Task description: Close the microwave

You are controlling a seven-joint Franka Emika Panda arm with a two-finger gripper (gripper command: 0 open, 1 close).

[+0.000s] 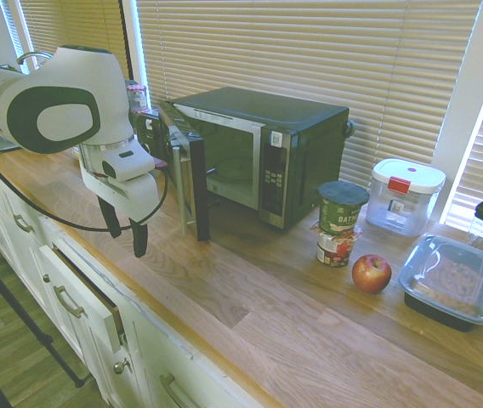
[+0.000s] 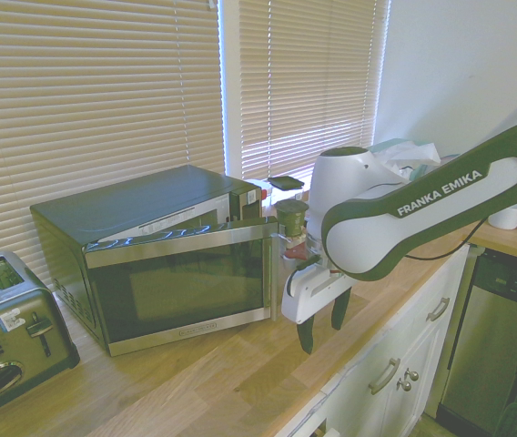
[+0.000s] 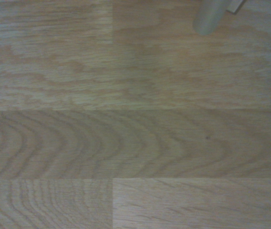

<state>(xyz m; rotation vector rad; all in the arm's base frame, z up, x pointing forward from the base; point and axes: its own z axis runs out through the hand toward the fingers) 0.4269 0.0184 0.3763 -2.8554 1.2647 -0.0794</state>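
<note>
Only the second exterior view is showing a toaster (image 2: 8, 332); the first is showing an apple (image 1: 372, 273). Fingers spread and grasping nothing, the hand (image 1: 124, 229) is hanging above the bench (image 1: 250, 297), just beside the microwave's (image 1: 263, 149) swung-out door (image 1: 188, 174).
</note>
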